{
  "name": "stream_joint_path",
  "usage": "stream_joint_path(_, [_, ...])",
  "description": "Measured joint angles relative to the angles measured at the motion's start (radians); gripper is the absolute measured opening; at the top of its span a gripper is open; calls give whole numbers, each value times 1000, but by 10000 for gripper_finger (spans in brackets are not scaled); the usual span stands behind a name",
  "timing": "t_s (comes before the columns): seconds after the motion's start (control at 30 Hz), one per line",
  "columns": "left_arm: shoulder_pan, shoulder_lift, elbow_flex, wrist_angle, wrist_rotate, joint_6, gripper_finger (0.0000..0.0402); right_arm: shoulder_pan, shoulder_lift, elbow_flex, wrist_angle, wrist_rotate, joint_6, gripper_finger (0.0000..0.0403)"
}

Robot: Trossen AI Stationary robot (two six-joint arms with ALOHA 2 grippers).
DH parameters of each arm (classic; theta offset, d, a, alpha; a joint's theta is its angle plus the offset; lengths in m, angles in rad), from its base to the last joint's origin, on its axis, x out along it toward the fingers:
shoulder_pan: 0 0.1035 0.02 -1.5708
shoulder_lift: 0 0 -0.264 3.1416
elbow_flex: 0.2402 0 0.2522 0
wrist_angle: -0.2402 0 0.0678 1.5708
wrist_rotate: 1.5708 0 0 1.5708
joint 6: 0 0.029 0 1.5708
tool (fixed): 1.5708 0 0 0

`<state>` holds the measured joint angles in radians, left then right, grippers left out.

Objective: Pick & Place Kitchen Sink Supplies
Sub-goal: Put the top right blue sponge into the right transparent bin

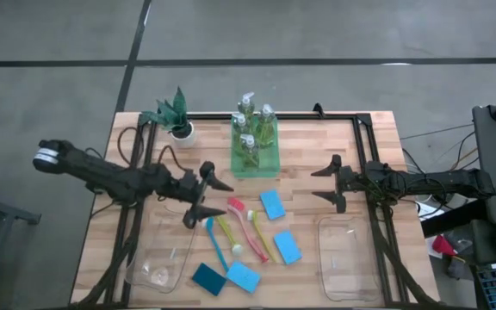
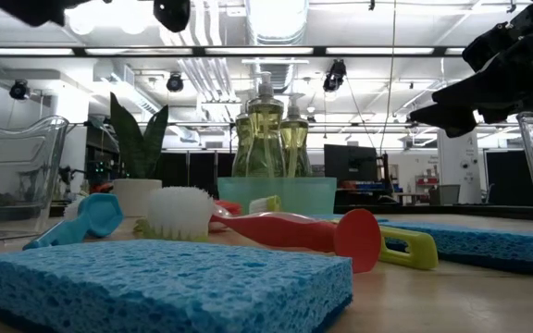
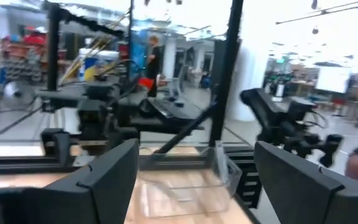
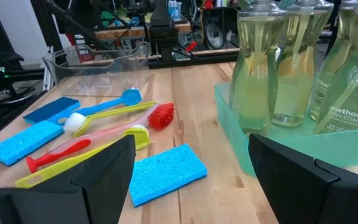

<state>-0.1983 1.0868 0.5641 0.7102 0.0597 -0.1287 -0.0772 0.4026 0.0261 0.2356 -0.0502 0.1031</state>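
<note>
Scanning left to right on the desk (image 1: 377, 138): left pincer (image 1: 211, 195) hangs above the wood with its fingers spread wide, nothing between them, just beside the brush pile. Below it sits one clear bin (image 1: 158, 258) at the near-left corner, nothing visible in it.

Potted plant (image 1: 176, 115) at the back-left corner, upright.

Middle: green tray (image 1: 255, 162) at the back holds the soap bottles (image 1: 250, 125), all upright, yellow-green liquid, pumps on top. I count four from above; the low view shows only two clearly.

In front of the tray, the loose supplies lie flat on the wood:
- blue brush (image 1: 216, 244), bristle head near the left pincer, handle toward the near edge
- yellow brush (image 1: 227, 232) and red brush (image 1: 250, 226) beside it, handles not crossing
- dark teal sponge (image 1: 208, 279) and a light blue sponge (image 1: 244, 276) side by side at the near edge, corners touching
- two more blue sponges, one (image 1: 272, 204) just in front of the tray, one (image 1: 288, 247) nearer the front, apart from each other

Right: second clear bin (image 1: 347, 258) at the near right, nothing visible in it. Right pincer (image 1: 330, 183) hangs above the desk between tray and bin, fingers wide apart, gripping nothing, pointing toward the tray.
</note>
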Motion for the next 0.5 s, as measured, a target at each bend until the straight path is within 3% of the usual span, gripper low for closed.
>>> stream_joint_path(0.27, [-35, -8, -141, 37, -73, 4, 300, 0, 0, 0, 0, 0, 0, 307])
stream_joint_path(0.5, [-16, -56, -173, -7, -76, 44, 264, 0, 0, 0, 0, 0, -2, 319])
